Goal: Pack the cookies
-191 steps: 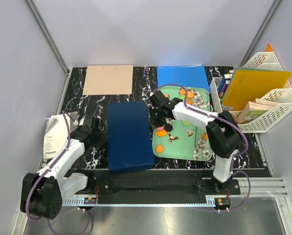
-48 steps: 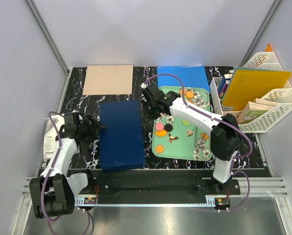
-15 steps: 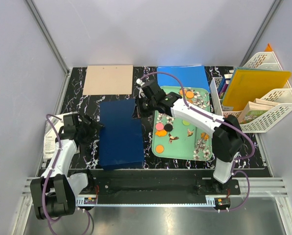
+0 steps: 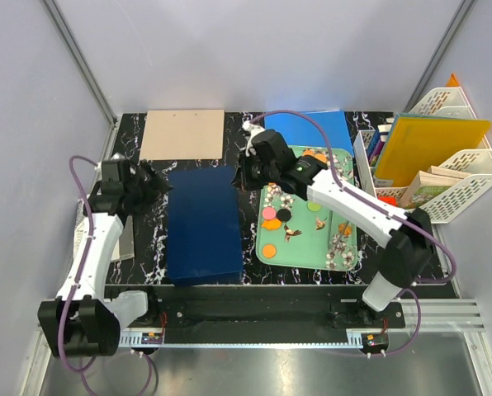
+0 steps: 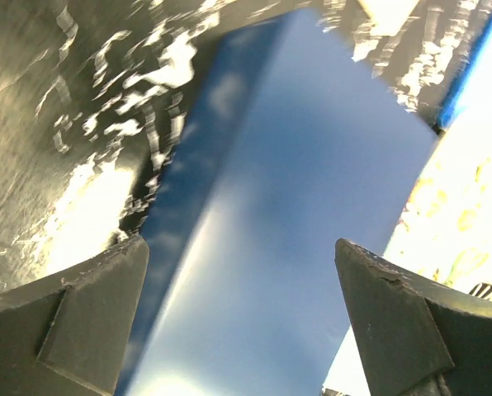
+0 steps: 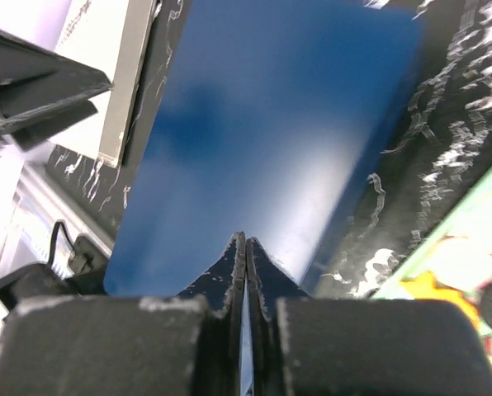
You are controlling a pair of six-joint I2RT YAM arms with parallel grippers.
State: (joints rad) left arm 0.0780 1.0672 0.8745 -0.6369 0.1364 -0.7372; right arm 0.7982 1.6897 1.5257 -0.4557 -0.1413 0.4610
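Cookies (image 4: 268, 250): small flat discs lying loose on the tray (image 4: 316, 247). Pink, black and two orange ones sit near its left edge, more orange ones at its far end, and a green one mid-tray.
Tray: mint green with a flower and bird print, just right of the box (image 4: 203, 224).
Box: dark blue, lid on, flat on the surface (image 4: 147, 247) between the two arms.
Right claw (image 4: 240, 180): clenched, fingers pressed together with nothing between them. It is at the box's far right corner; cannot tell if it touches.
Left claw (image 4: 151, 188): released, jaws wide apart, holding nothing. It faces the box's left side near the far corner.
Left wrist view: box top fills the gap between the fingers (image 5: 97, 305).
Surroundings: tan board (image 4: 182, 134) and blue folder (image 4: 308, 128) at the far edge, white file rack (image 4: 444, 165) at right.
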